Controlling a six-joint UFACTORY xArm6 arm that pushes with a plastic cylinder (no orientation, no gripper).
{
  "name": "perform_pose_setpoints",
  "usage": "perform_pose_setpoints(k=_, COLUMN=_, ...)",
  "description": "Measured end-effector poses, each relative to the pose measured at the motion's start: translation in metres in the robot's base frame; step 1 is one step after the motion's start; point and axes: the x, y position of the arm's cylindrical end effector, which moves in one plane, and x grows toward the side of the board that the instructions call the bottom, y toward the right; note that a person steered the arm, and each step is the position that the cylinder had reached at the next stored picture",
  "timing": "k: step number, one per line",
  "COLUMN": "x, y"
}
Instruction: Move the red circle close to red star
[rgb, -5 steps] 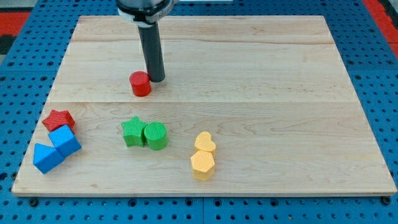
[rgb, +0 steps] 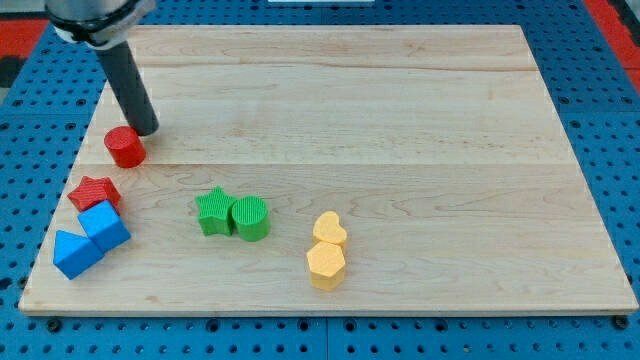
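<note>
While the wooden board (rgb: 400, 150) carries the blocks, my tip (rgb: 146, 130), a bare rod without jaws, touches the red circle (rgb: 125, 147) at its upper right; the red star (rgb: 94, 191) lies near, below-left.

The red circle (rgb: 125, 146) – a short upright cylinder – sits near the red star (rgb: 94, 191), toward the view's top.

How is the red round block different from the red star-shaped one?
The red circle has a smooth round outline; the red star has a pointed one. The red circle stands alone, with my tip right by its upper right; the red star sits against a blue block, away from my tip. Both are red and lie near the board's left edge.
</note>
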Motion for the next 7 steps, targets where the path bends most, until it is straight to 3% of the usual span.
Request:
perform_pose_setpoints(k=2, x=0.002, y=-0.029)
perform_pose_setpoints(k=7, x=0.071, y=-0.002)
